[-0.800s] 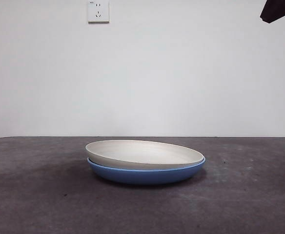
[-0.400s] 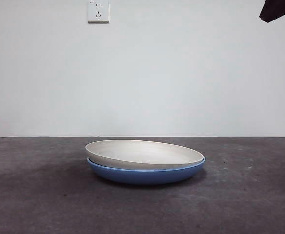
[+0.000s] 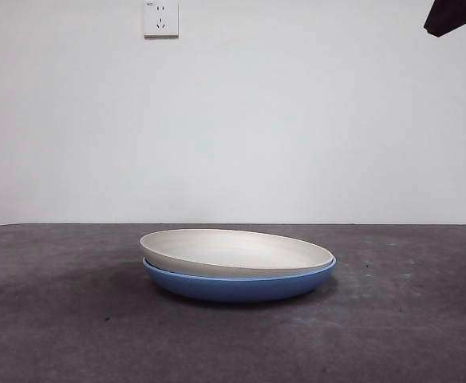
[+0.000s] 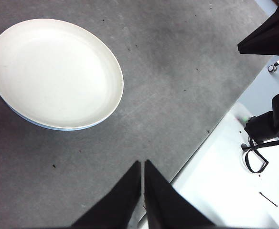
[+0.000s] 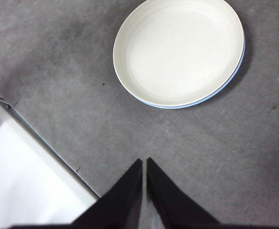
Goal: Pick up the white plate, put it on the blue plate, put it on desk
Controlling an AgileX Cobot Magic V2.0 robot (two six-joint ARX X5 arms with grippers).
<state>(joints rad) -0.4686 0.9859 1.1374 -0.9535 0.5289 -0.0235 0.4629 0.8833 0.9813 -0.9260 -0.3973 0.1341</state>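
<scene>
Cream-white on blue: at centre of my front view the white plate [image 3: 234, 251] sits nested in the blue plate [image 3: 241, 285] on the desk [image 3: 57, 319], nothing shifting across the last second, so I judge stacking done. Left wrist view: left gripper [image 4: 143, 167] closed, empty, plates upper left. Right wrist view: right gripper [image 5: 144, 164] closed, empty, plates upper right.
</scene>
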